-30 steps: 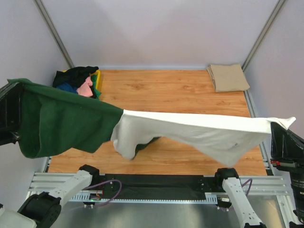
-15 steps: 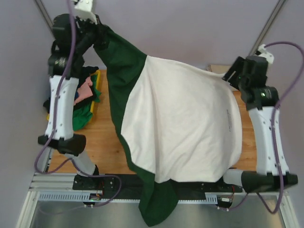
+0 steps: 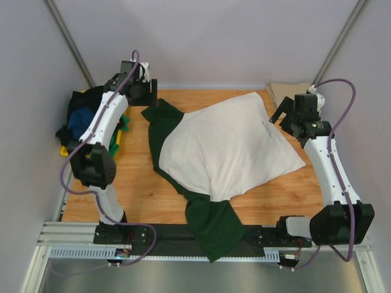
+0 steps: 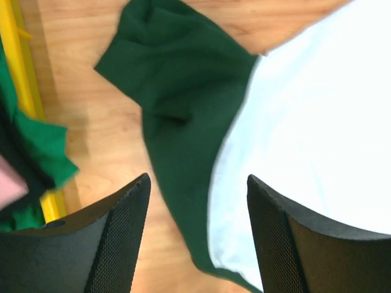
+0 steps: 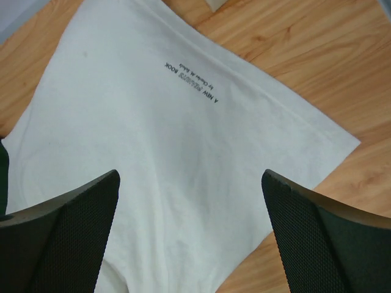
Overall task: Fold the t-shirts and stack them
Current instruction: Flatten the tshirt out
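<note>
**Inspector:** State of the scene, left to right.

**Arm:** At the far left, the yellow tray (image 3: 63, 151) holds a heap of unfolded t-shirts (image 3: 85, 108) in black, blue, pink and green. My left jaws hover above the cream tee's upper green sleeve (image 4: 177, 91). They are parted wide, with nothing between them. The cream tee (image 3: 226, 146) lies spread at mid-desk, skewed, with a small line of black lettering (image 5: 190, 82) near its right edge. Its other green sleeve (image 3: 214, 229) droops over the near edge of the desk (image 3: 153, 189). My right jaws hang over the tee's right corner, fully parted and empty. The folded tan tee (image 3: 293, 97) sits in the far right corner.

**Inspector:** Handling?

**Arm:** In my judgement it is light, limp cloth that will sag and crease but not slip or break. I would pinch the seams at the shoulder and hem corners, both sides together, keeping it taut while folding. The overhanging sleeve wants drawing back first.
</note>
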Action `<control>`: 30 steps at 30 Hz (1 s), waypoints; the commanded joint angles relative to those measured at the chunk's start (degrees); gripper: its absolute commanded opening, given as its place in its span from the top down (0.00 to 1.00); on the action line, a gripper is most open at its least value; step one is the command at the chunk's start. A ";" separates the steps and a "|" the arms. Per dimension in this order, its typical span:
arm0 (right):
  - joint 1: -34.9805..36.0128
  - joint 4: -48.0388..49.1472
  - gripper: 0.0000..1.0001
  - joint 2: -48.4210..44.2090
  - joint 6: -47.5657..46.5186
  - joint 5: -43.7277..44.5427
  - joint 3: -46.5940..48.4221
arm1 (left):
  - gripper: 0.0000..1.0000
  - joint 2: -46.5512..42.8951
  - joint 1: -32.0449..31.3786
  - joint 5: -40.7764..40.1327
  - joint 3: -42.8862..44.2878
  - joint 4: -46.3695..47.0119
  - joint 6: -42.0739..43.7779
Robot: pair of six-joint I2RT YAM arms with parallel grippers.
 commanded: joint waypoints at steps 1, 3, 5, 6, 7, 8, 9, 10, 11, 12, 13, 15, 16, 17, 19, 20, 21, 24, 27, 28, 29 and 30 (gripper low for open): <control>0.46 7.78 0.00 2.70 2.27 -7.19 -6.55 | 0.29 -13.08 -2.71 -3.33 -10.73 1.82 -6.64; 0.46 9.35 0.00 4.55 2.71 -9.82 -9.46 | 0.28 -17.65 -5.17 -4.81 -21.90 4.02 -10.68; 0.55 10.50 0.00 7.10 2.89 -11.24 -11.56 | 0.28 -20.99 -7.80 -5.17 -31.71 6.65 -14.10; 0.46 11.64 0.00 7.98 2.89 -13.50 -12.01 | 0.28 -21.88 -8.42 -5.17 -34.82 7.70 -15.78; 0.55 12.00 0.00 9.55 2.89 -14.31 -12.19 | 0.28 -23.10 -8.86 -4.39 -38.07 11.11 -17.27; 0.46 12.35 0.00 10.44 2.89 -14.84 -12.19 | 0.28 -23.29 -9.74 -3.16 -43.76 13.23 -19.64; 0.55 12.88 0.00 11.32 3.15 -15.71 -11.84 | 0.29 -23.12 -9.75 -1.76 -46.08 14.91 -21.05; 0.55 13.23 0.00 12.80 3.07 -16.25 -11.66 | 0.30 -21.90 -9.92 1.74 -47.93 18.84 -22.72; 0.55 13.49 0.00 13.52 3.07 -16.60 -11.49 | 0.30 -20.84 -10.10 3.34 -50.56 20.88 -23.17; 0.64 13.93 0.00 15.00 3.16 -17.04 -11.23 | 0.31 -19.61 -10.36 3.62 -50.93 21.94 -23.61; 0.55 13.85 0.00 15.71 2.90 -17.22 -10.96 | 0.31 -16.56 -10.71 3.10 -51.02 22.74 -24.05; 0.55 13.94 0.00 17.12 2.80 -17.39 -10.96 | 0.32 -13.20 -10.80 2.40 -49.54 23.01 -24.14; 0.55 13.94 0.00 18.26 2.80 -17.39 -11.22 | 0.32 -9.70 -10.80 1.52 -47.79 22.57 -23.97; 0.64 14.11 0.00 18.70 2.89 -17.31 -11.40 | 0.32 -8.02 -10.80 0.55 -46.64 21.96 -23.88; 0.64 14.37 0.00 20.02 3.15 -17.04 -12.80 | 0.32 -2.76 -10.80 -3.21 -42.18 19.42 -23.10; 0.55 14.55 0.00 20.46 3.42 -16.95 -13.41 | 0.32 -0.90 -10.72 -4.71 -40.14 18.19 -22.65; 0.64 15.16 0.00 21.08 3.77 -17.21 -14.12 | 0.33 0.95 -10.63 -5.16 -37.78 16.52 -22.13; 0.90 18.06 0.00 21.78 5.79 -20.46 -17.98 | 0.34 7.80 -10.36 -8.41 -26.62 10.73 -19.66; 3.08 21.48 0.00 21.35 8.95 -23.54 -22.90 | 0.34 14.92 -9.40 -12.81 -11.95 1.76 -17.38; 4.06 22.54 0.00 21.08 10.35 -24.15 -24.13 | 0.34 18.42 -8.44 -14.21 -8.34 -1.22 -15.46; 5.20 24.99 0.00 20.73 11.58 -25.81 -26.58 | 0.33 20.46 -7.73 -14.83 -0.13 -2.82 -14.22; 7.99 26.05 0.00 20.12 14.12 -26.61 -27.39 | 0.33 22.74 -6.94 -15.62 4.74 -7.09 -13.17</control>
